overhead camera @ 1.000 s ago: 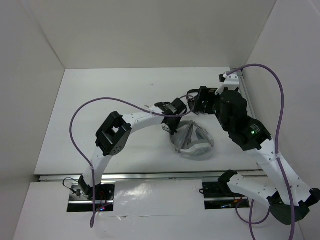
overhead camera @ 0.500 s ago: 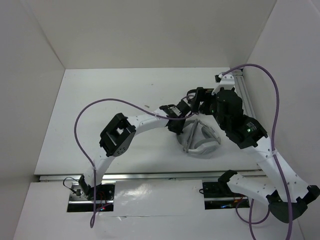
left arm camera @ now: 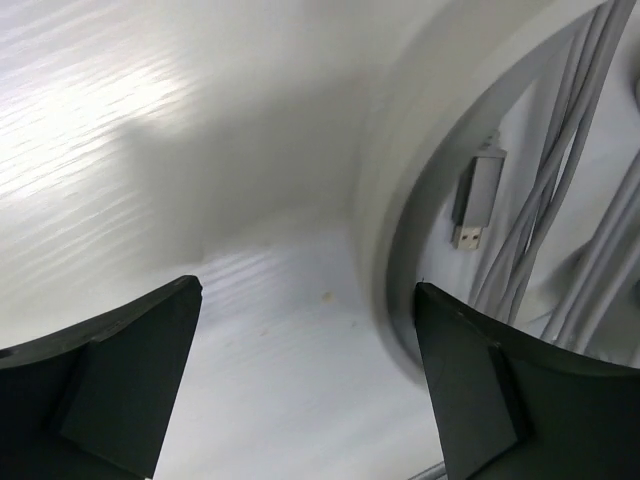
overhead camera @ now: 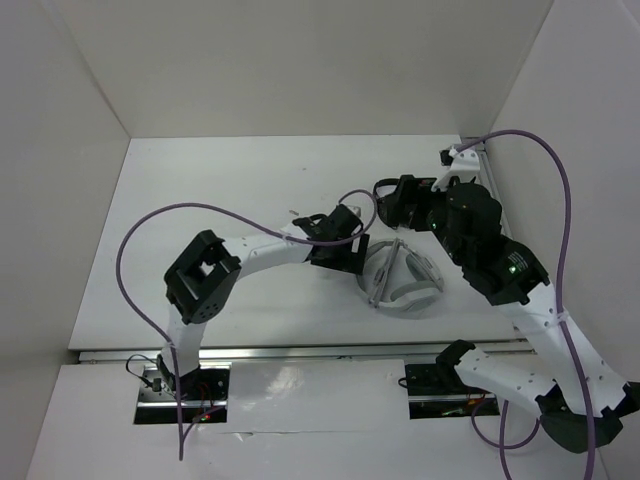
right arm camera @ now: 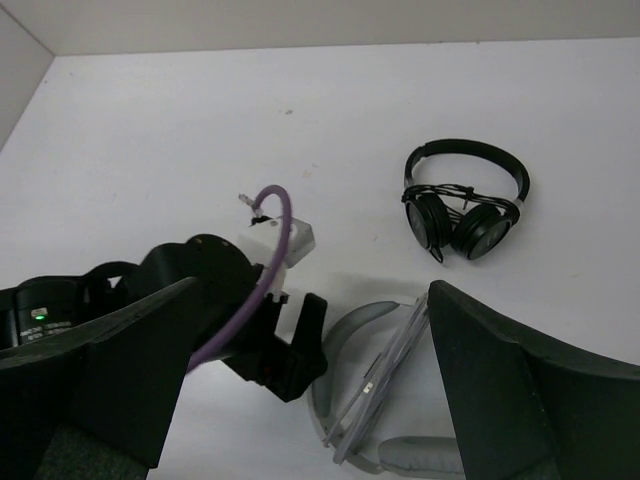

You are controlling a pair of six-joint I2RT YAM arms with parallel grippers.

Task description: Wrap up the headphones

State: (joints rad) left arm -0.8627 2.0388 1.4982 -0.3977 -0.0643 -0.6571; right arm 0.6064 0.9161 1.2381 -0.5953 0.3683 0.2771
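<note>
The white headphones point(overhead camera: 402, 282) lie flat on the table point(overhead camera: 200, 200), right between my two arms. My left gripper point(left arm camera: 305, 290) is low down, just beside the headband point(left arm camera: 385, 190). It is wide open and has nothing in it. I only see bare table in the gap, and the edge of the headband comes in from the right side. My right gripper point(right arm camera: 312, 290) is up high, looking down. It is wide open too, and it holds nothing.

I think most of the job is done. The long grey cable point(left arm camera: 560, 170) is not spread out over the table. It runs in a few lines, side by side, across the open middle of the headband. I can see those lines from above as well, going from one side of the loop to the other. The little silver plug point(left arm camera: 473, 202) lies inside the loop, next to the lines of cable.

I cannot tell if the cable goes all the way around the headband or just lies over it. The plug end looks loose to me, not tucked in. So what may be left is to tuck that end in, so the loops do not slip off, and then move my arms away.

The small black headphones point(right arm camera: 465, 205) sit farther back on the table, apart from the white ones. They are not my job.
</note>
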